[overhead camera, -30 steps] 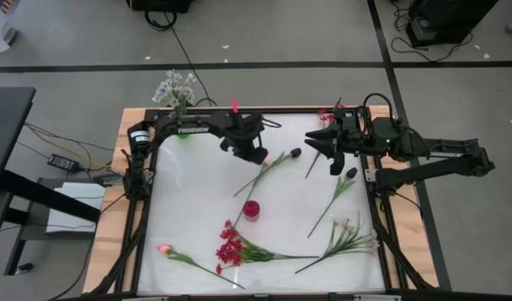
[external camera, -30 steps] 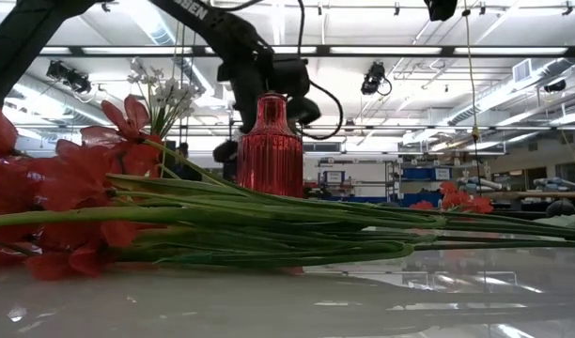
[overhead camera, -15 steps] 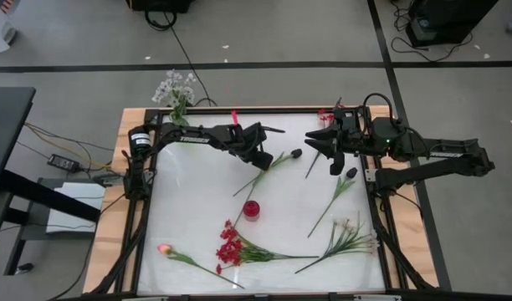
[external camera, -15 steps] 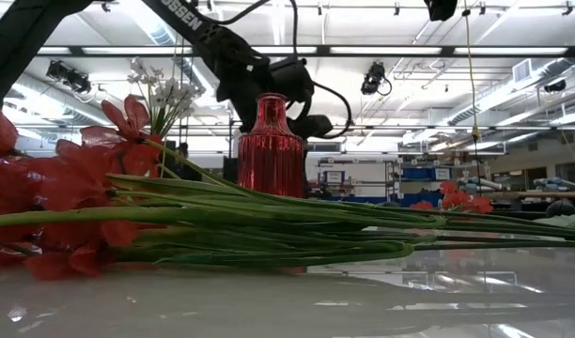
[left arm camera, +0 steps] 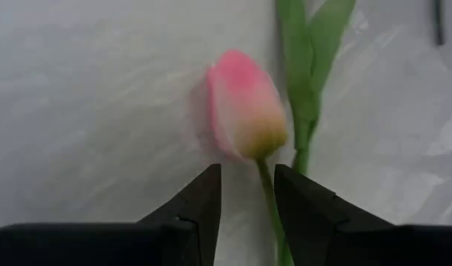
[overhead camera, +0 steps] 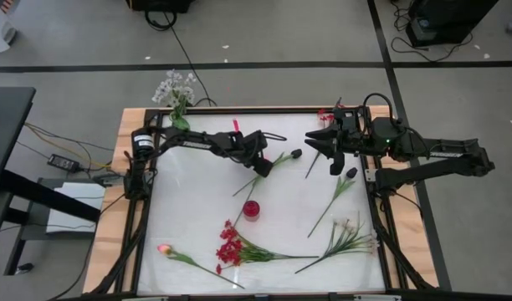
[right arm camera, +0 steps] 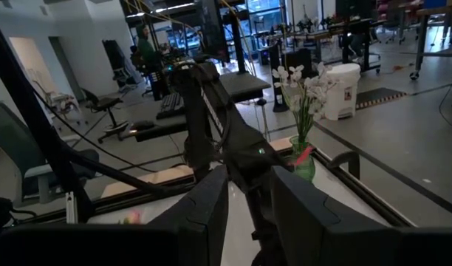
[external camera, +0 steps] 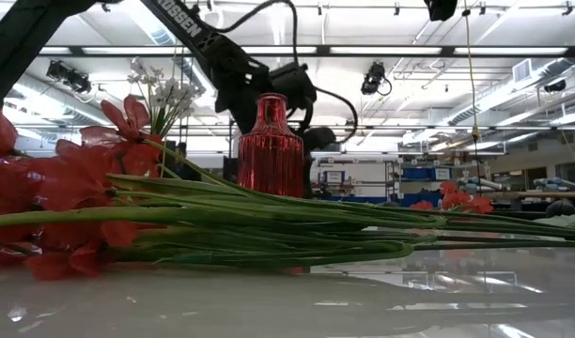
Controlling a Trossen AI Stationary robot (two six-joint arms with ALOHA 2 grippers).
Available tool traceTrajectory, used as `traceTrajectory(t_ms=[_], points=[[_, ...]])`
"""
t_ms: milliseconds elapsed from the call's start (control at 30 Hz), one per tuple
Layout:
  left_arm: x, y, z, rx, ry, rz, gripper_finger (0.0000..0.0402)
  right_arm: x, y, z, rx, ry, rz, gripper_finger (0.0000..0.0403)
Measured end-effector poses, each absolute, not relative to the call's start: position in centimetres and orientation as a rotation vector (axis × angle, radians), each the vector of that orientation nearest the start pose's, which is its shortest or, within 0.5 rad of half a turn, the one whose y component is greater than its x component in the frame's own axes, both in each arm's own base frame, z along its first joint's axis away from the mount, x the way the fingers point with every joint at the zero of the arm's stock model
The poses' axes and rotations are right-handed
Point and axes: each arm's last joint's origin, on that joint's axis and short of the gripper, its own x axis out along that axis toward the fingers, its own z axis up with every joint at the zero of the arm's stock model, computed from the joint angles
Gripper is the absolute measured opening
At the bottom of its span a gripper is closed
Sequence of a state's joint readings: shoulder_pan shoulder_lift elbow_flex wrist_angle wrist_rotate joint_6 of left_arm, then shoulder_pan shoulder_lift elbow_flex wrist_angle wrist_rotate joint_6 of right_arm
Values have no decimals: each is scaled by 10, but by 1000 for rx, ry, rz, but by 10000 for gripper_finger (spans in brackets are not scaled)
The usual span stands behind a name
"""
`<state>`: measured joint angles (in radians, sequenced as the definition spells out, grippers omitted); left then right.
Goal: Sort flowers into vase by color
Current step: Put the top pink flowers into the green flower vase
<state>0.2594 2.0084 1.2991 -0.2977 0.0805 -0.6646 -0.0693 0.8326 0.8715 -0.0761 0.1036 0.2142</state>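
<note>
In the left wrist view a pink tulip bud [left arm camera: 244,111] lies on the white table, its green stem [left arm camera: 266,188] running back between the fingers of my open left gripper [left arm camera: 247,174]. Seen from above, that gripper [overhead camera: 263,166] hangs over this flower near the table's far middle, and the stem [overhead camera: 243,188] runs out toward the red vase [overhead camera: 251,209]. White blossoms [overhead camera: 174,87] stand in a green vase at the far left corner. My right gripper [overhead camera: 327,152] waits open, level, at the far right.
Red blooms [overhead camera: 230,249] and another pink tulip [overhead camera: 165,249] lie near the front edge. A pale pink bunch [overhead camera: 348,230] lies front right. Dark-budded stems [overhead camera: 296,154] [overhead camera: 350,174] lie below the right gripper. In the low view, red flowers and green stems [external camera: 222,221] fill the foreground.
My left gripper has come down and moved toward the table's right and near side, away from the far edge, onto the flower lying beside the dark bud. The flowers and the right arm have kept still.
</note>
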Motion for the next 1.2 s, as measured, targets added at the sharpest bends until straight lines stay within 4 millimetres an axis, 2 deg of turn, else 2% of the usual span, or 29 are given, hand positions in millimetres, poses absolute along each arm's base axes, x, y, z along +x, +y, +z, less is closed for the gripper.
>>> traceTrajectory(t_ms=[267,367,500,667,867,1000,1100,1200], points=[[401,95,138,-772,923,468,128,181,-16,366,213,3,-174,113],[401,95,137,-772,928,472,98,181,-16,366,213,3,-174,113],[400,96,139,-772,931,478,25,181,-16,366,213,2,-174,113],[408,96,152,-735,913,432,13,181,-16,366,213,2,-174,113],[425,101,192,-580,876,375,10,181,-16,367,213,-5,-173,113],[439,106,236,-464,779,374,9,181,-16,367,213,-5,-173,113],[444,109,273,-295,712,501,9,181,-16,367,213,-5,-173,113],[443,114,301,-130,657,694,8,181,-16,367,213,-5,-173,113]])
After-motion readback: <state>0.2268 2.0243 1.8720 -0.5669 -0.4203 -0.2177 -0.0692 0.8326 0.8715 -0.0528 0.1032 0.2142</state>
